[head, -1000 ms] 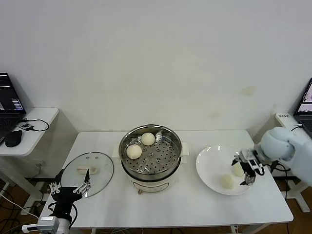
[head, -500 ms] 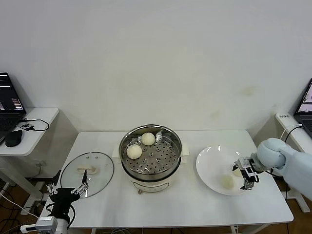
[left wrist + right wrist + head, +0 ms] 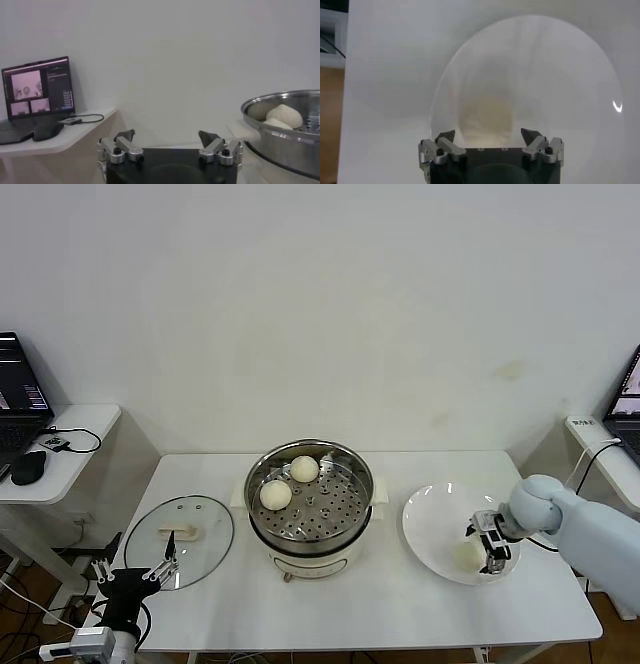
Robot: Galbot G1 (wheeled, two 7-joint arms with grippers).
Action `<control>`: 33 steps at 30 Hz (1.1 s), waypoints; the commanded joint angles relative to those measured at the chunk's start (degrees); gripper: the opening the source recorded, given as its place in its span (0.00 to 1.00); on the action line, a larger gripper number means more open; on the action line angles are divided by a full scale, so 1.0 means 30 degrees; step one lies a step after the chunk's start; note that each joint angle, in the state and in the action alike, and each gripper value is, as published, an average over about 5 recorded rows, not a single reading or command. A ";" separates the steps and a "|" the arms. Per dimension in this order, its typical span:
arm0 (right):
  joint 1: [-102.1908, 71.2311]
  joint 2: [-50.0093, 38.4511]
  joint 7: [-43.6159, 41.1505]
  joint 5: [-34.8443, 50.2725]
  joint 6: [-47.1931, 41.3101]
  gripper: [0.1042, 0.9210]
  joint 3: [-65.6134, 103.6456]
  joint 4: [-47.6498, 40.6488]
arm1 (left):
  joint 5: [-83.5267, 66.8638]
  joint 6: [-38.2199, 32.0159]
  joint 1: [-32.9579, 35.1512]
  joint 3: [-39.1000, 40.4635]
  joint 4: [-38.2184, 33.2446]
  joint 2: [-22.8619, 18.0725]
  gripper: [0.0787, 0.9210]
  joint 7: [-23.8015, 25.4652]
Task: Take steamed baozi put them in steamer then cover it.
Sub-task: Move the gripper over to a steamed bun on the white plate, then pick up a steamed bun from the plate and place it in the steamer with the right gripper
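Two baozi in the steamer, the rest on the plate, cover not yet on.

Two steamed baozi [image 3: 275,495] [image 3: 304,469] lie on the perforated tray of the steamer [image 3: 310,539], in the middle of the worktop [image 3: 400,604]. On the white plate [image 3: 430,519] I can see one more baozi [image 3: 466,555]; the right hand [image 3: 492,541] is low over the plate with its fingers spread wide around that bun, not closed on it. A fourth bun is not clearly visible. The cover [image 3: 180,540] lies flat on the worktop right beside the steamer. The left hand [image 3: 135,572] waits open near the cover's edge.
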 commanded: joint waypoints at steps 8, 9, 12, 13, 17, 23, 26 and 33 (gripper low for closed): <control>-0.0011 0.0567 -0.0037 -0.0107 -0.0291 0.70 0.0143 -0.0361 | -0.0014 0.0013 -0.0029 0.0028 -0.0083 -0.0085 0.88 -0.0008; 0.0043 0.0521 -0.0089 -0.0083 -0.0298 0.68 0.0152 -0.0326 | -0.0018 0.0013 -0.0030 0.0030 -0.0079 -0.0085 0.88 -0.0010; 0.0260 0.0299 -0.0291 0.0054 -0.0302 0.63 0.0184 -0.0188 | -0.0030 0.0015 -0.0042 0.0023 -0.0066 -0.0070 0.88 -0.0013; 0.0371 0.0199 -0.0366 0.0117 -0.0301 0.62 0.0185 -0.0130 | -0.0032 0.0015 -0.0049 0.0019 -0.0067 -0.0064 0.88 -0.0012; 0.1126 -0.0315 -0.0738 0.0520 -0.0305 0.62 -0.0035 0.0182 | -0.0033 0.0022 -0.0096 0.0024 -0.0080 -0.0052 0.88 -0.0009; 0.3609 -0.1069 -0.1237 0.1802 -0.0480 0.62 -0.1181 0.0927 | -0.0054 0.0039 -0.0171 0.0042 -0.0162 -0.0013 0.88 -0.0005; 0.6097 -0.1221 -0.1405 0.2714 -0.0622 0.62 -0.2642 0.1225 | -0.0066 0.0052 -0.0196 0.0070 -0.0262 0.0019 0.88 0.0005; 1.2784 0.0132 -0.1449 0.5402 -0.0848 0.62 -0.6196 0.1044 | -0.0136 0.0050 -0.0227 0.0084 -0.0399 0.0111 0.88 0.0011</control>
